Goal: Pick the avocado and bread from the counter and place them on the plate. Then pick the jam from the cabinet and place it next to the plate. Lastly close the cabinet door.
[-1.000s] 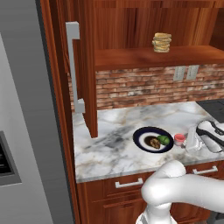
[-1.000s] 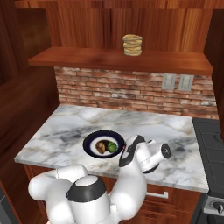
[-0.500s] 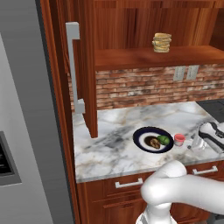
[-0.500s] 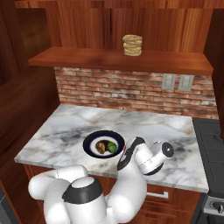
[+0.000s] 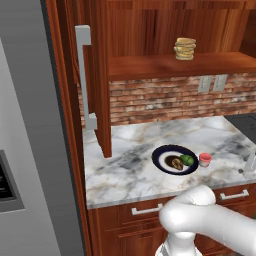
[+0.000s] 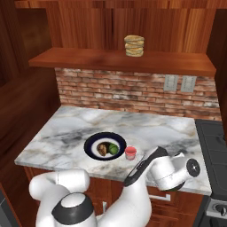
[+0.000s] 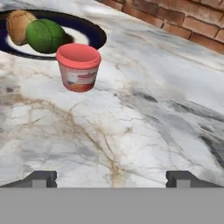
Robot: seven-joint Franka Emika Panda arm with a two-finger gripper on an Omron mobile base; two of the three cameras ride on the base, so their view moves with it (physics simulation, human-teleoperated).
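With the jam jar point(image 7: 78, 67) set beside the plate point(image 5: 161, 154), the open, empty tool point(image 7: 112, 178) faces the counter; the stiff, heavy-looking cabinet door point(image 5: 102, 75) is best pushed near its bar handle point(image 5: 83, 75).

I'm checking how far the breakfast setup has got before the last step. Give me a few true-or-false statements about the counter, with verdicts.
1. The glossy green avocado lies on the navy-rimmed round plate. True.
2. The speckled brown bread lies on bare marble. False: it is on the plate beside the avocado.
3. The pinkish-red jam jar stands on the marble counter beside the plate. True.
4. The gripper is clamped on the jar. False: open, apart from it.
5. The reddish-brown cabinet door is closed. False: it stands open.
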